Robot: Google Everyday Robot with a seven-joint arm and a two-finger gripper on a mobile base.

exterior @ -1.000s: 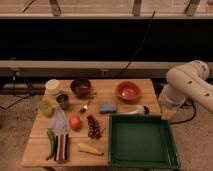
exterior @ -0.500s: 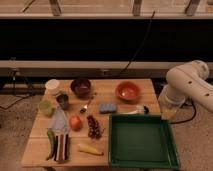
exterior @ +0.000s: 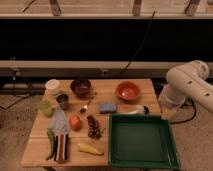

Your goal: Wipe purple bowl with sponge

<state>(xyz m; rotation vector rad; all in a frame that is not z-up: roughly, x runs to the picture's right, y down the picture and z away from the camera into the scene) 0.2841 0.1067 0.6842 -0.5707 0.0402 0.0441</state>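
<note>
The purple bowl (exterior: 80,86) stands upright at the back of the wooden table (exterior: 112,86), left of centre. The light-blue sponge (exterior: 107,107) lies flat near the table's middle, to the right of and in front of the bowl. My white arm (exterior: 187,84) hangs folded off the table's right side. My gripper (exterior: 169,111) is at the arm's lower end, beside the table's right edge. It is well apart from both the sponge and the bowl.
An orange bowl (exterior: 127,91) sits behind the sponge on its right. A green tray (exterior: 116,141) fills the front right. A white cup (exterior: 52,86), grey cup (exterior: 63,101), green cup (exterior: 46,107), cloth (exterior: 59,121), orange fruit (exterior: 75,122), grapes (exterior: 93,126) and banana (exterior: 90,148) crowd the left.
</note>
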